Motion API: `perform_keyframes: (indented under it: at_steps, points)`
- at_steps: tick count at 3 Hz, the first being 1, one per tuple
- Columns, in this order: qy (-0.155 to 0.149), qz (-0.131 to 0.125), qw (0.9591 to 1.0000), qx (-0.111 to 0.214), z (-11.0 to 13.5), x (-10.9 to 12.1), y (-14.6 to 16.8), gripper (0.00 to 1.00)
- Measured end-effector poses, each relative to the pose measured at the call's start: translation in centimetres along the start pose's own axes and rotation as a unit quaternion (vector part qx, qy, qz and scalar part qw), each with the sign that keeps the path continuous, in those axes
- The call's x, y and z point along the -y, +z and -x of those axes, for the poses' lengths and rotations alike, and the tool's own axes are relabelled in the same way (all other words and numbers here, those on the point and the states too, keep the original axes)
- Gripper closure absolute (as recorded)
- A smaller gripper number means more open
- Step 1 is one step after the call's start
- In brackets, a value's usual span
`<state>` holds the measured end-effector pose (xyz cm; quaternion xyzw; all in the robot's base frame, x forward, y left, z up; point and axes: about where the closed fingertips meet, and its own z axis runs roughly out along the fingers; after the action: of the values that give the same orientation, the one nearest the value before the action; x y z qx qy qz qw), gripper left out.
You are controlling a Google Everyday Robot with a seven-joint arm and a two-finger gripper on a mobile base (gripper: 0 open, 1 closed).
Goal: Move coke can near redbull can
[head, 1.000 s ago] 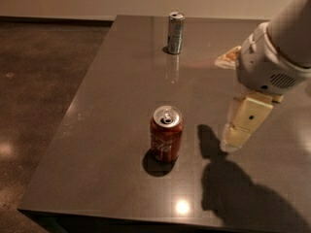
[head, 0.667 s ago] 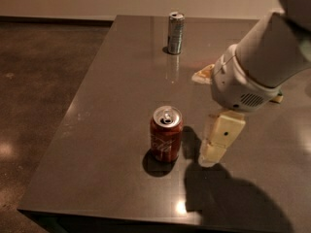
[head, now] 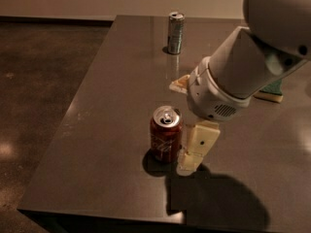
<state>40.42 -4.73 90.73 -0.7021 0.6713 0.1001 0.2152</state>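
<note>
The coke can (head: pixel 165 135), red with white script and a silver top, stands upright on the dark table (head: pixel 107 106) near its front. The redbull can (head: pixel 175 32), slim and silver-grey, stands upright at the table's far edge, well apart from the coke can. My gripper (head: pixel 181 126) hangs from the white arm just to the right of the coke can. It is open: the near finger (head: pixel 197 147) points down right beside the can's right side, and the far finger (head: pixel 179 84) sticks out behind the can. It holds nothing.
A green and yellow sponge-like object (head: pixel 270 92) lies on the right side of the table, partly hidden by the arm. The table's left and front edges drop to a brown floor (head: pixel 39 81).
The arm has moved left and down toward the coke can, so the near finger now stands right beside it. Neither can has moved.
</note>
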Motion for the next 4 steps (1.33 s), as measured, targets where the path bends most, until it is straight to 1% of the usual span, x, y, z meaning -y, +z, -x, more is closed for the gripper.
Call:
perform_keyframes:
  at_steps: [1,2,3,4]
  points:
    - [-0.004,0.007,0.9999,0.01,1.2,0.0,0.8,0.17]
    - [0.001,0.014,0.9998,0.015,1.6,0.2,1.1,0.39]
    - [0.016,0.015,0.9996,0.018,1.5,1.0,0.5,0.62]
    - [0.03,0.006,0.9994,0.015,1.2,2.7,-0.8,0.85]
